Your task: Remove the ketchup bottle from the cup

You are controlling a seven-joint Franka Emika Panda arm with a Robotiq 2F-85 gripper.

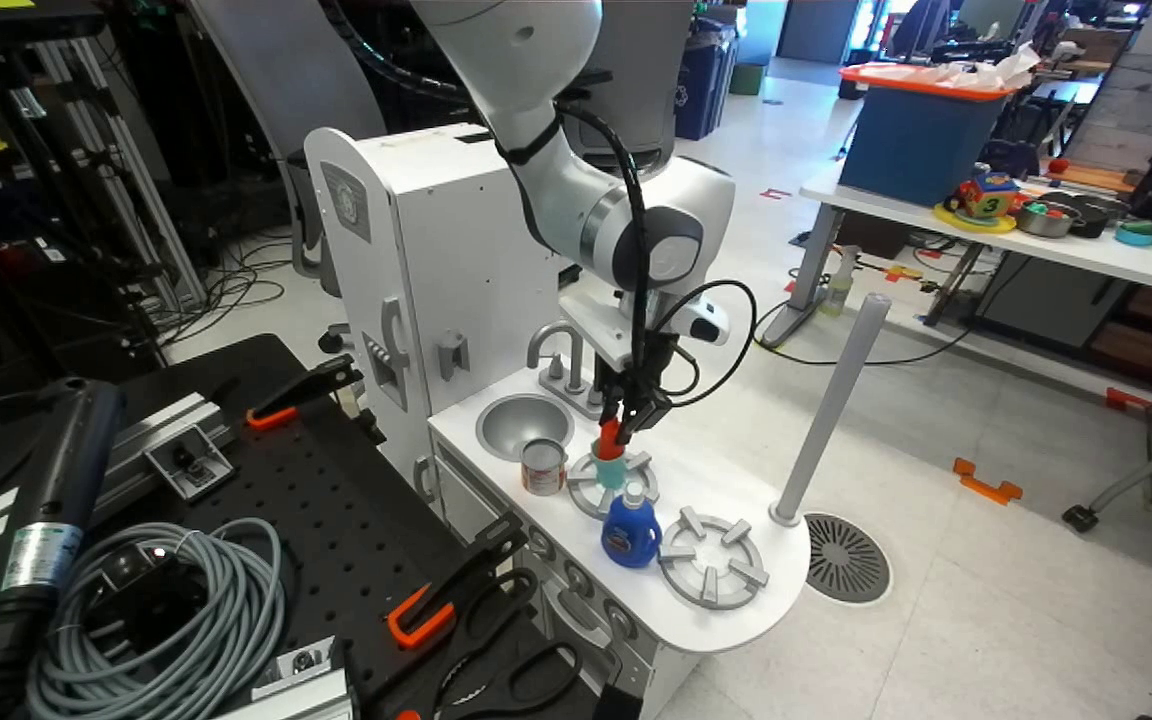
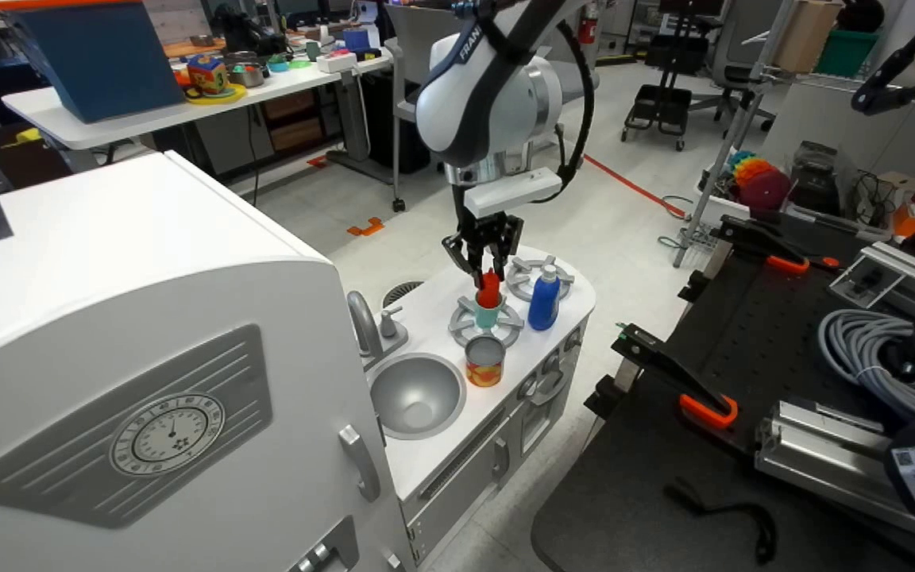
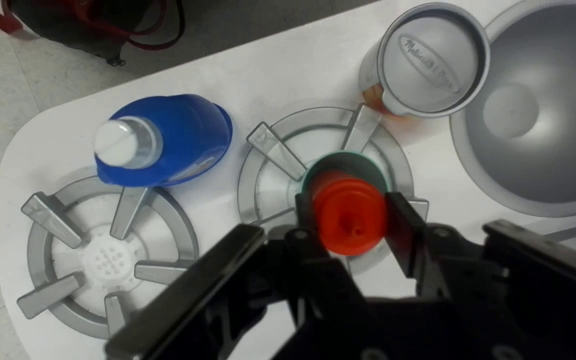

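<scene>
The red ketchup bottle stands with its lower part inside the blue-green cup. The ketchup bottle (image 1: 610, 441) and the cup (image 1: 612, 474) show in an exterior view. The bottle (image 2: 489, 293) and cup (image 2: 487, 317) also show in an exterior view, the cup on a grey burner. My gripper (image 2: 489, 278) points down from above, its fingers on both sides of the bottle's upper part. In the wrist view my gripper (image 3: 348, 202) is shut on the bottle (image 3: 351, 220), seen from its top, over the cup (image 3: 368, 164). The bottle's bottom is hidden in the cup.
A blue detergent bottle (image 3: 188, 135) stands beside the burner (image 3: 250, 185). A silver can (image 3: 430, 65) stands between burner and sink (image 3: 543, 165). A grey faucet (image 1: 574, 355) rises behind the sink. A white toy fridge (image 1: 476, 260) and a grey post (image 1: 831, 410) flank the counter.
</scene>
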